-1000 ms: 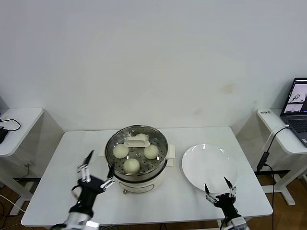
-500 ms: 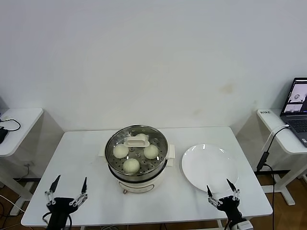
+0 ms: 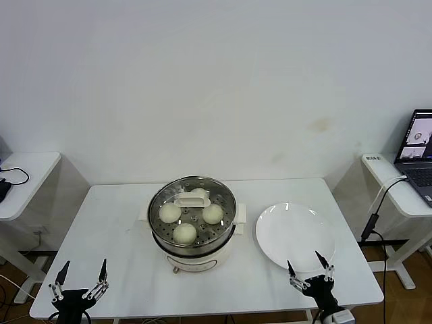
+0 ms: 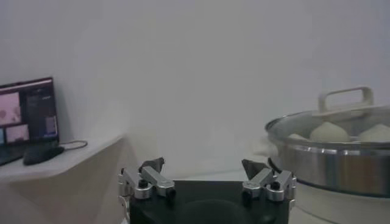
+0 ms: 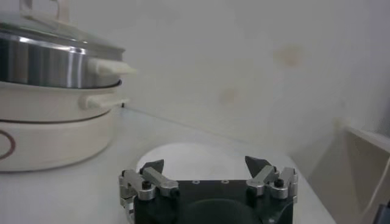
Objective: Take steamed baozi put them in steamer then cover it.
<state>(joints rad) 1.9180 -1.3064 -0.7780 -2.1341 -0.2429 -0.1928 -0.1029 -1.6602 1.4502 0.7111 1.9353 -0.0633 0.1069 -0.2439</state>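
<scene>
Since the cover (image 3: 192, 200) already sits on the steamer (image 3: 193, 223) at the centre of the head view, with three steamed baozi (image 3: 185, 233) showing through the glass and a fourth likely hidden under the handle, we judge the task done and both arms pulled clear on purpose. Our left gripper (image 3: 80, 279) hangs at the lower left corner, just inside the bench (image 3: 121, 223) edge, jaws spread and holding nothing; our right gripper (image 3: 310, 268) waits at the lower right, just below the bare white plate (image 3: 295, 233), jaws likewise released. A second ago the left gripper stood close beside the steamer; it has since drawn back and down, while the right has barely shifted.

From the left wrist, the left gripper (image 4: 206, 171) is open, the covered steamer (image 4: 329, 159) at frame right.

From the right wrist, the right gripper (image 5: 206, 168) gapes over the plate (image 5: 201, 159), the steamer (image 5: 55, 109) at left.
</scene>
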